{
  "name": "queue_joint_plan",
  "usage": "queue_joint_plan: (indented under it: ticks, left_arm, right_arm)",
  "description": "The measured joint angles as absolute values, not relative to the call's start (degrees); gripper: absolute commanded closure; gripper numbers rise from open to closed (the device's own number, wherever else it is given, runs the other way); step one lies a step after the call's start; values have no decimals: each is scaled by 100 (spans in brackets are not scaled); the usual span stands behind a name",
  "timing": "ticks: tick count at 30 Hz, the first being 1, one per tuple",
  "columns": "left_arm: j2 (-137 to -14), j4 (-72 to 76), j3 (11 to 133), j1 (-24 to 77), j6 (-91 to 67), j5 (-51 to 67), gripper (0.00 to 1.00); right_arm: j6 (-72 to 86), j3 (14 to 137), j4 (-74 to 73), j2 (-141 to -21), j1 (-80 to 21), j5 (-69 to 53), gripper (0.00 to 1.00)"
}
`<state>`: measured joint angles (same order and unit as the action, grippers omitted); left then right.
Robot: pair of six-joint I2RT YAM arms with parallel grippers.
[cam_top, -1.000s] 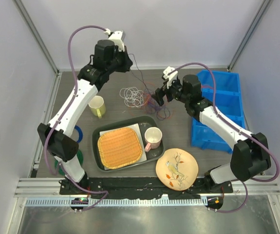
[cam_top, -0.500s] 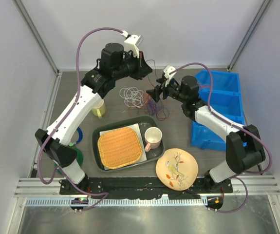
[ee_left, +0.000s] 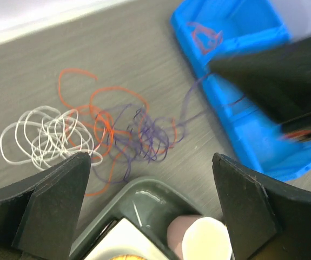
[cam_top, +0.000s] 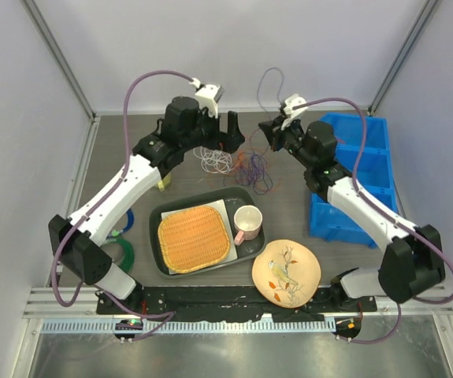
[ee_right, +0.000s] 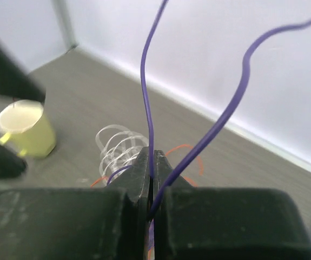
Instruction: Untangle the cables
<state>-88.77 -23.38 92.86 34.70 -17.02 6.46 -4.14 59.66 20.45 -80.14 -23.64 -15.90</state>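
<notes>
The cables lie at the back of the table: a white bunch, orange loops and a purple tangle. My left gripper hangs open high above them, fingers wide apart with nothing between. My right gripper is shut on a purple cable, held above the table behind the tangle. Two strands rise from its jaws, forming a loop in the top view. The white bunch and an orange loop show below it.
A dark tray holds a woven orange mat and a pink mug. A yellow mug stands left of the cables. Blue bin at right, painted plate at front, tape rings at left.
My left gripper opened, released the wires it was holding up, and swung right and down over the bunch. My right gripper shut on a purple cable and drew it up toward the back.
</notes>
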Motion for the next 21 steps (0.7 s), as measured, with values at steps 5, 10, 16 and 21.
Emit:
queue_joint_plan:
  ticks: [5,10,16,21]
  left_arm:
    - [-9070,-1966,8447,3470,-1492,799,0]
    - [-9859,-1669,8416,3479,-1345,1293,0]
    - [-11111,-1653,9212,3542,-1286,1664,0]
    - [-11644,-1586,9548,3636,-1286,1955,0]
  right_arm:
    - [-198,5900,2150,-7308,-2349,-30,99]
    - [-104,5741,2224,-7065,-2322,987,99]
    - [86,5557,2117,-6980,-2311,1514,99]
    - [237,5478,2097,-6740,-2311,1640,99]
